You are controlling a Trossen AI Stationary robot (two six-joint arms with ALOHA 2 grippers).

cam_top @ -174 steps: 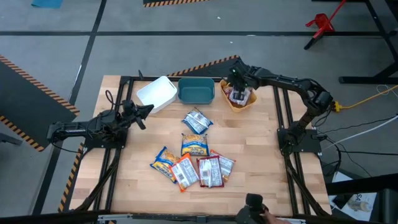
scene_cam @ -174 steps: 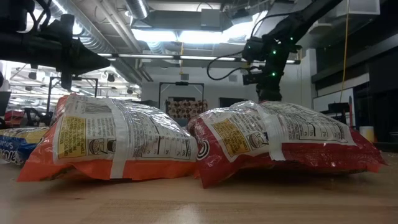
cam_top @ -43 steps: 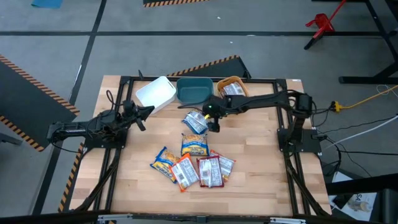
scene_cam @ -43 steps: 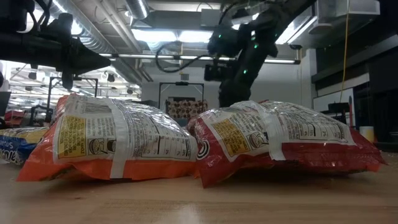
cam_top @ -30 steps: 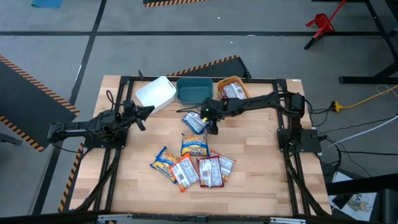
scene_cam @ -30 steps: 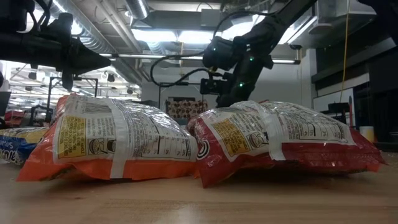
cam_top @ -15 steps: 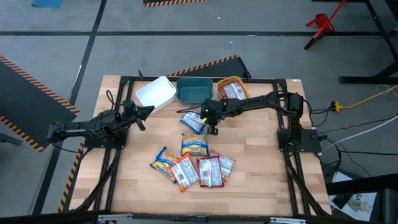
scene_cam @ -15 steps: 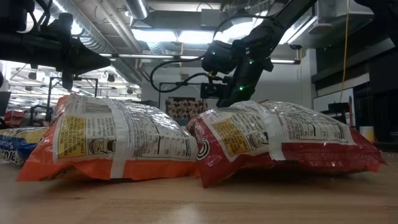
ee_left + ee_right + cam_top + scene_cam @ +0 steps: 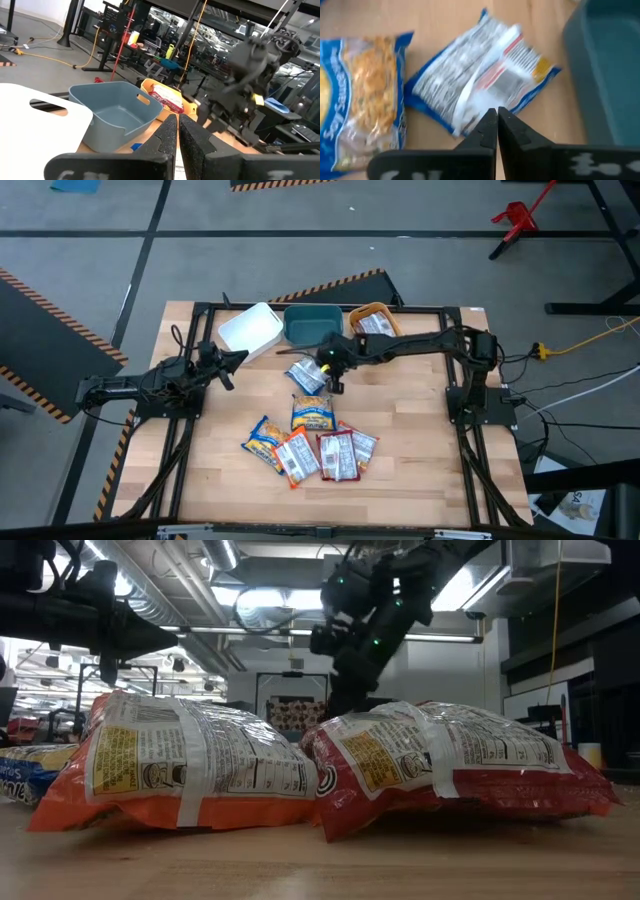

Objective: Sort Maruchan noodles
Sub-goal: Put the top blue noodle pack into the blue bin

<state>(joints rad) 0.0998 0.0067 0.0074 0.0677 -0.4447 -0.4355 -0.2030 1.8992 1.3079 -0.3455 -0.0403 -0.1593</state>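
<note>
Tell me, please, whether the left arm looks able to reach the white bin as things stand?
Probably yes. The left gripper hangs just beside the white bin at the table's far left, nothing lies between them, and the right gripper is busy at a blue noodle packet.

I count three bins along the far edge: one white (image 9: 252, 330), one teal (image 9: 312, 326), one orange (image 9: 372, 320). Noodle packets: one in the orange bin (image 9: 374, 326), one blue under the right arm (image 9: 306, 376), one blue mid-table (image 9: 313, 413), about four clustered nearer (image 9: 310, 450). Two arms.
</note>
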